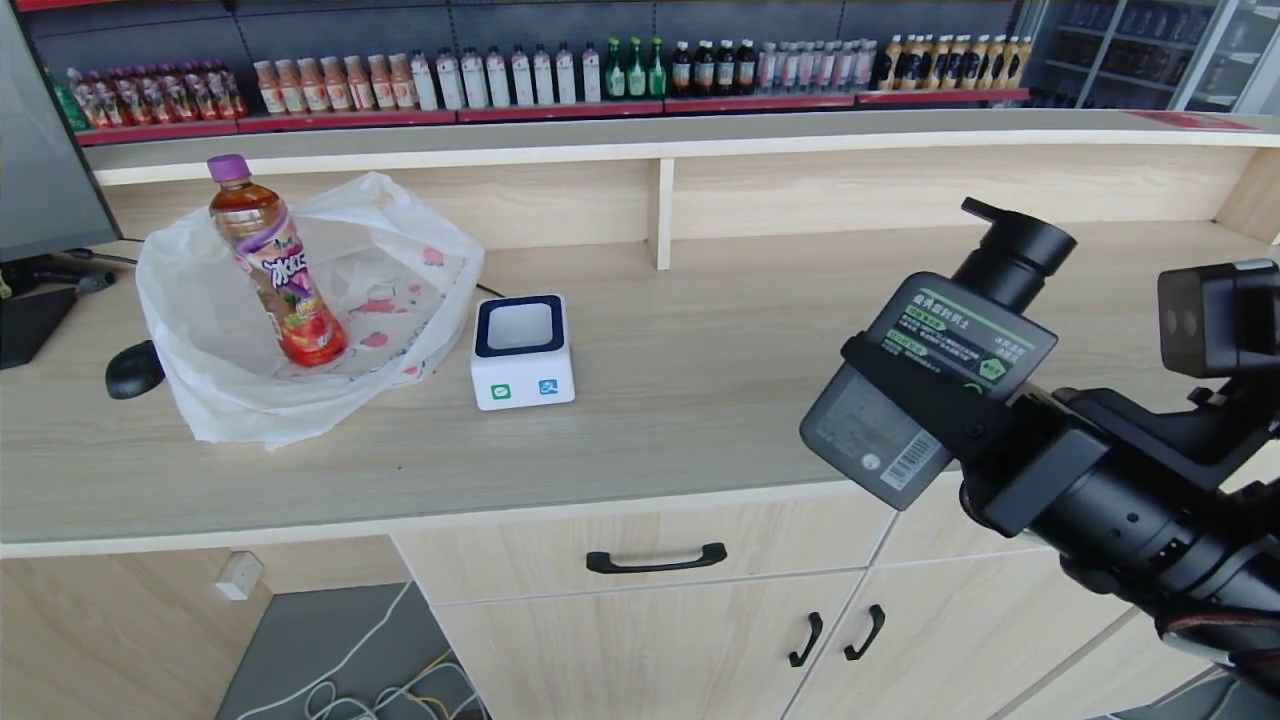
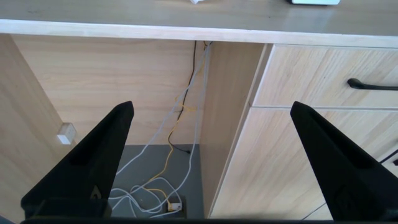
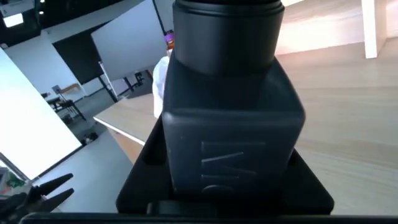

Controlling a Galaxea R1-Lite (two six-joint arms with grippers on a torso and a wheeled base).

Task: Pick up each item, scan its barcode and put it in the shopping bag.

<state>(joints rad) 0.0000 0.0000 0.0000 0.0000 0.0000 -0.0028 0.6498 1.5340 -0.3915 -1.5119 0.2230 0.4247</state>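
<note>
Pale wood counter (image 1: 700,400) carries a white shopping bag (image 1: 200,395) at its left, with a tea bottle (image 1: 275,265) standing tilted inside. The right gripper (image 1: 945,395) is clamped around a dark grey pump bottle (image 1: 872,432), well right of the small white scanner (image 1: 522,350). The left gripper (image 2: 211,124) gapes wide, empty, in front of the counter

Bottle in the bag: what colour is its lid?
Its lid is purple. The head view shows it best.
</note>
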